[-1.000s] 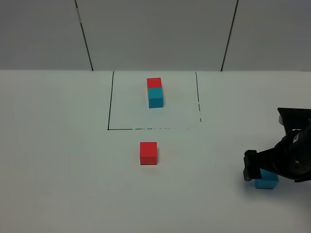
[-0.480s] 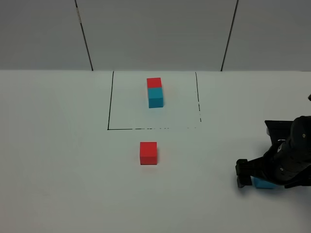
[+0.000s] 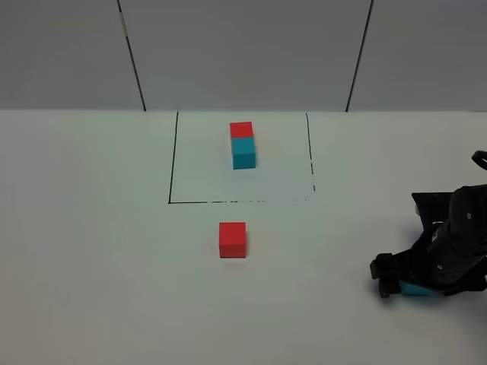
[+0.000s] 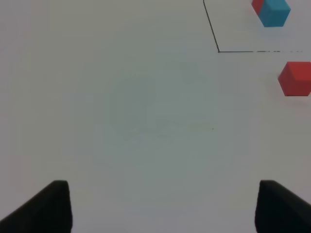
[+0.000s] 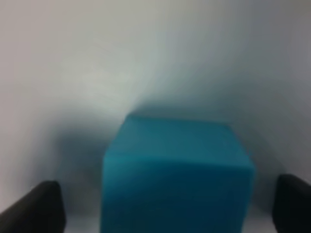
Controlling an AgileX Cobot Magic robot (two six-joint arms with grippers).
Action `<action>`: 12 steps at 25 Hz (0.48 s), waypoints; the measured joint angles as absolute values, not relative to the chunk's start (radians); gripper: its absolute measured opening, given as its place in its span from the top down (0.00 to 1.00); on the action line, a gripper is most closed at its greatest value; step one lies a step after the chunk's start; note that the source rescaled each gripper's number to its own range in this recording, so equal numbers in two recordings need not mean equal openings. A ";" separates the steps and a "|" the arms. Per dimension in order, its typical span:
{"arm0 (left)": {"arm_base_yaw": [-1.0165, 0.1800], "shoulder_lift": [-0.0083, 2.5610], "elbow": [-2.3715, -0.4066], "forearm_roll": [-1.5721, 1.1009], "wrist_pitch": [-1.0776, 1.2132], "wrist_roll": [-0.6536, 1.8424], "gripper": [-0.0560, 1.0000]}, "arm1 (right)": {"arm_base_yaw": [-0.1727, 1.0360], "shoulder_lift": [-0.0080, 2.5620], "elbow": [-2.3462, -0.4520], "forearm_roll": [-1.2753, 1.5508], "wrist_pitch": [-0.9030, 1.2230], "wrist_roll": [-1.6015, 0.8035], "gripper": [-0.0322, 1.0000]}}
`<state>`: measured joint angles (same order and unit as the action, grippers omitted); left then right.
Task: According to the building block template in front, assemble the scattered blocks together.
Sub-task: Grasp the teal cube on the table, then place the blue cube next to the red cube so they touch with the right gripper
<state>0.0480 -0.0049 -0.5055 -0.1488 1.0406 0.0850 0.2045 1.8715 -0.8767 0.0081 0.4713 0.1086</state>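
The building block template, a red cube joined to a cyan-blue cube, sits inside thin black lines at the table's far middle; it also shows in the left wrist view. The loose red cube lies just in front of the frame and shows in the left wrist view. The loose cyan-blue cube lies at the right, mostly covered by my right gripper. In the right wrist view the cube sits between the open fingers, with gaps on both sides. My left gripper is open and empty over bare table.
The white table stretches wide to the left and front. A grey panelled wall stands behind it. The black frame line runs just behind the loose red cube.
My right gripper has come down and shifted slightly left, so it now straddles the cyan-blue cube and hides more of it. The red cube and template have not moved.
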 joint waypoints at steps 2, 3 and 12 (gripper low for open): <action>0.048 -0.005 -0.505 -0.149 1.041 0.085 0.31 | 0.203 1.873 -0.877 0.000 0.471 0.118 0.54; 0.048 -0.005 -0.505 -0.149 1.041 0.085 0.31 | 0.203 1.873 -0.877 0.000 0.468 0.120 0.66; 0.048 -0.005 -0.505 -0.149 1.041 0.085 0.31 | 0.203 1.873 -0.888 -0.008 0.480 0.083 0.95</action>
<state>0.0480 -0.0049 -0.5055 -0.1488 1.0406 0.0850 0.2034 1.8734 -0.8877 -0.0082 0.4804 0.0833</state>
